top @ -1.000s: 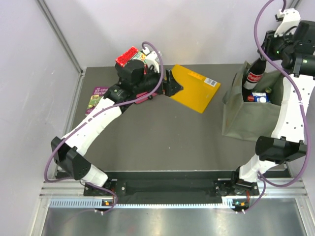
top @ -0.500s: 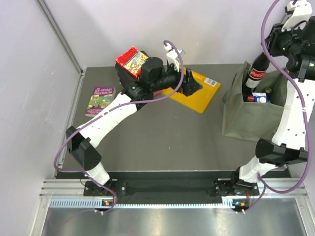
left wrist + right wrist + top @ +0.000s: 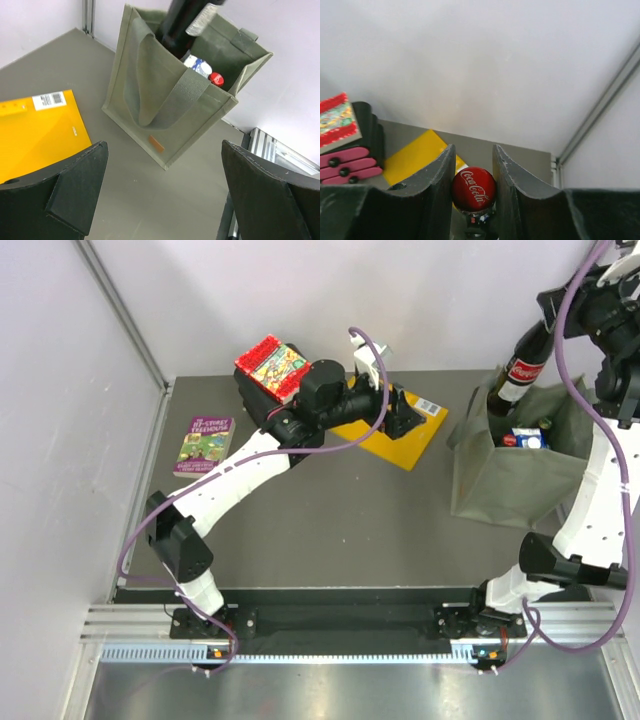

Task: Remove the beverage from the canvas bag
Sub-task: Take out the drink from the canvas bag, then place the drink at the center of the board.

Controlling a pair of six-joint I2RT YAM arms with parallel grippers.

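Observation:
The olive-green canvas bag [image 3: 505, 475] stands at the right of the table, and shows in the left wrist view [image 3: 150, 105]. My right gripper [image 3: 551, 326] is shut on the neck of a dark Coca-Cola bottle [image 3: 520, 370], under its red cap [image 3: 473, 189], holding it tilted with its lower part at the bag's mouth. The bottle's dark body [image 3: 182, 22] rises out of the bag. A white-blue carton [image 3: 197, 65] and a red-capped bottle [image 3: 216, 78] sit inside the bag. My left gripper [image 3: 408, 418] is open and empty over the yellow folder, pointing at the bag.
A yellow-orange folder [image 3: 400, 430] lies at the back centre. A purple book [image 3: 205, 443] lies at the left. A red patterned box [image 3: 268, 362] sits on a black block at the back left. Walls and metal posts close in the table.
My right gripper has lifted the Coca-Cola bottle higher out of the bag. My left arm has swung right, over the yellow folder, toward the bag.

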